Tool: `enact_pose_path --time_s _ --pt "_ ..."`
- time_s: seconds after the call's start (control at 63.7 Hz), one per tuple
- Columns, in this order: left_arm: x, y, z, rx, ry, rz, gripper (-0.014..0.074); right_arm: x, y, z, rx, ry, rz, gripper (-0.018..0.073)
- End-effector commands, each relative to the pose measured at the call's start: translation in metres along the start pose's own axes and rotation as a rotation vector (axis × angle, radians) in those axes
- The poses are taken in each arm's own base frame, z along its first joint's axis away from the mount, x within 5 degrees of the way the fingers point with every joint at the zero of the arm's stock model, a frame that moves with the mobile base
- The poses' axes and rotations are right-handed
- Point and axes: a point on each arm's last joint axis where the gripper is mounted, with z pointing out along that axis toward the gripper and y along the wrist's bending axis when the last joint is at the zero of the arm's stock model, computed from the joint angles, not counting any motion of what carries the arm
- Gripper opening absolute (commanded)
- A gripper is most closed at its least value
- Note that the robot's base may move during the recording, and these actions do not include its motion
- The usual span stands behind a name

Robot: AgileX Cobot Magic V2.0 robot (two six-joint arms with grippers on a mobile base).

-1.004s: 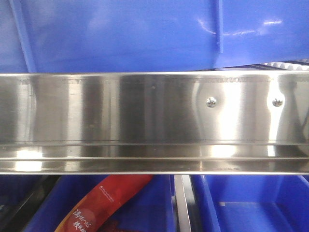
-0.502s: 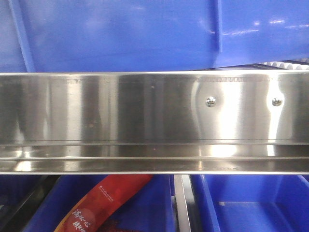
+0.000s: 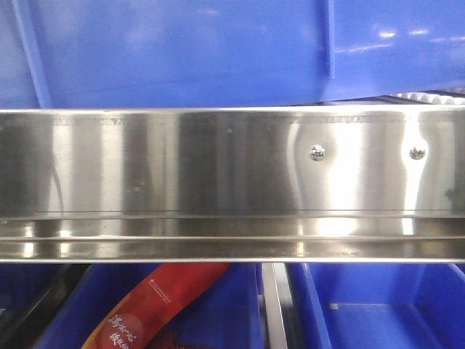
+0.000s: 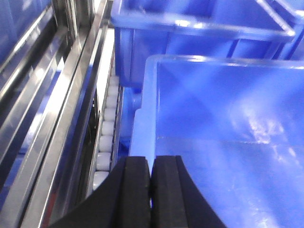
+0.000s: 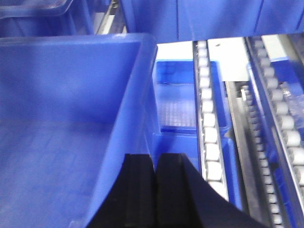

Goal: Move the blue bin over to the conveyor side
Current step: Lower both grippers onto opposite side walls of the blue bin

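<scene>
Blue bin (image 4: pixel 228 156), the large rectangular bright blue plastic crate, hangs beside the white roller track (image 4: pixel 107 137) and looks empty. The left end effector (image 4: pixel 151 164) is clamped on one wall rim and the right end effector (image 5: pixel 155 161) on the opposite rim. We judge the carry needs matched arm speeds and a level rim past the shiny stainless-steel rail (image 3: pixel 218 174). Below the rail, one blue plastic tub (image 3: pixel 236 305) holds a red printed packet (image 3: pixel 171 302), and the neighbouring tub (image 3: pixel 378 313) shows bare floor.
</scene>
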Motion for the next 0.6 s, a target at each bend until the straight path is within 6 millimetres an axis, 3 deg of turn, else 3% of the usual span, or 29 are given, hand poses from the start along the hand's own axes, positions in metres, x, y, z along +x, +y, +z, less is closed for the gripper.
enact_pose_path --time_s 0.0,0.267,0.581 --pt "-0.002 -0.001 0.002 -0.003 -0.009 0.043 -0.0017 -0.004 0.005 0.004 0.047 -0.002 -0.011 -0.0077" --pt "0.002 -0.001 0.019 -0.011 0.097 0.054 -0.0017 -0.016 0.020 0.021 0.042 0.078 -0.012 -0.0077" --pt "-0.013 -0.004 0.029 -0.013 0.169 0.050 -0.0017 -0.024 0.020 0.028 0.055 0.062 -0.017 -0.0077"
